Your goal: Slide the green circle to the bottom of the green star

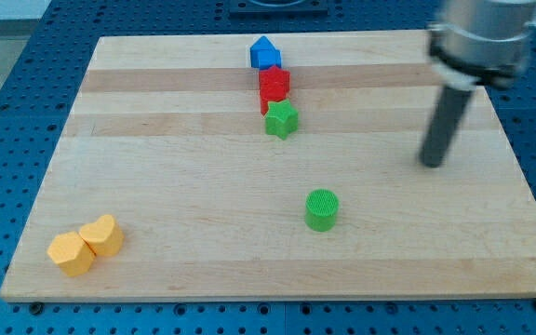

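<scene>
My tip point(432, 164) rests on the bench point(156, 186) near its right edge; it is a plain rod with no jaws. The green circle point(322, 209) lies down-left of it, apart, below the green star point(282, 119). One blue block point(264, 53), two red blocks point(274, 86), two yellow blocks point(86, 245) bottom-left.

The table point(203, 186) is pale, smooth wood in banded planks, matt. The green circle point(322, 209) is ribbed, matt plastic; the green star point(282, 119) looks the same. My tip point(432, 164) is dark and dull.
</scene>
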